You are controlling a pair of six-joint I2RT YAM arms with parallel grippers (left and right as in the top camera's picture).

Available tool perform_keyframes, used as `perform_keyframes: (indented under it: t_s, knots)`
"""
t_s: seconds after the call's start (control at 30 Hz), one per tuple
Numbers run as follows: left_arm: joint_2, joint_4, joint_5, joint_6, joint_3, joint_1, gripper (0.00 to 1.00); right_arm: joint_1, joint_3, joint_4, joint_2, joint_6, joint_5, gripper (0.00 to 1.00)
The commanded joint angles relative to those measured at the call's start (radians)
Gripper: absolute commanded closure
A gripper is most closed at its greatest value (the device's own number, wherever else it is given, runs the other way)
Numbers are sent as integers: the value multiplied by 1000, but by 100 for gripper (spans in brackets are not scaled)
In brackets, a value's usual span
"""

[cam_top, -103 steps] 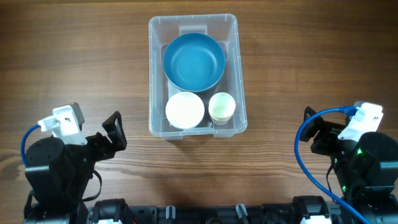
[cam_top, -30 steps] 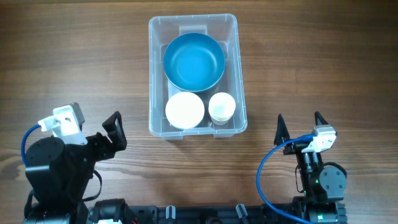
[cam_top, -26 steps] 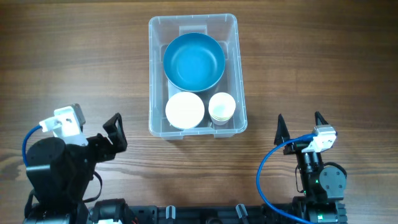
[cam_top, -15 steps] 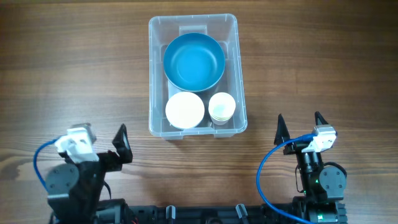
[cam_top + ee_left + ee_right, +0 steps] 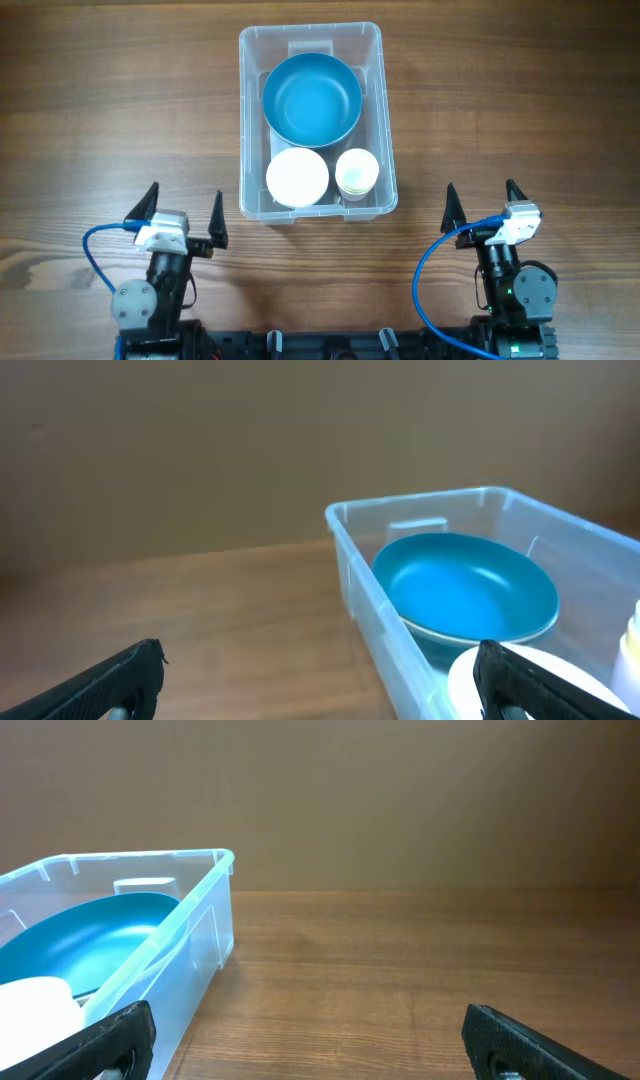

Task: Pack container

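Note:
The clear plastic container (image 5: 248, 120) stands at the table's middle back. It holds a blue bowl (image 5: 311, 97), a white bowl (image 5: 297, 177) and a stack of white cups (image 5: 357, 172). My left gripper (image 5: 177, 207) is open and empty near the front edge, left of the container. My right gripper (image 5: 480, 202) is open and empty, right of the container. The left wrist view shows the container (image 5: 352, 575) with the blue bowl (image 5: 465, 585) at the right, behind my right finger. The right wrist view shows the container (image 5: 195, 935) at the left of my open fingers (image 5: 310, 1040).
The wooden table (image 5: 120, 110) extends bare on both sides of the container. Blue cables (image 5: 430, 270) loop by each arm base at the front edge.
My left arm has folded back to the front edge, its gripper now pointing straight ahead, open. My right arm did the same earlier and is still. The container's contents have not moved.

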Motion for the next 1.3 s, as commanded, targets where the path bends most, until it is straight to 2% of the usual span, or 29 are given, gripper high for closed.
perform_keyframes:
  t_s: [0.0, 0.23, 0.5, 0.57, 1.27]
  knots:
    - [-11, 63, 56, 27, -89, -6, 0, 3, -1, 3, 0, 11, 13, 0]
    - [-11, 57, 31, 22, -117, -7, 0, 3, -1, 3, 0, 11, 13, 0]
    - [-11, 70, -140, -98, -117, -45, 0, 3, -1, 3, 0, 11, 13, 0]
    - [-11, 34, -143, -102, -117, -63, 0, 3, -1, 3, 0, 11, 13, 0]
    - [-11, 37, -140, -101, -117, -72, 0, 3, -1, 3, 0, 11, 13, 0]
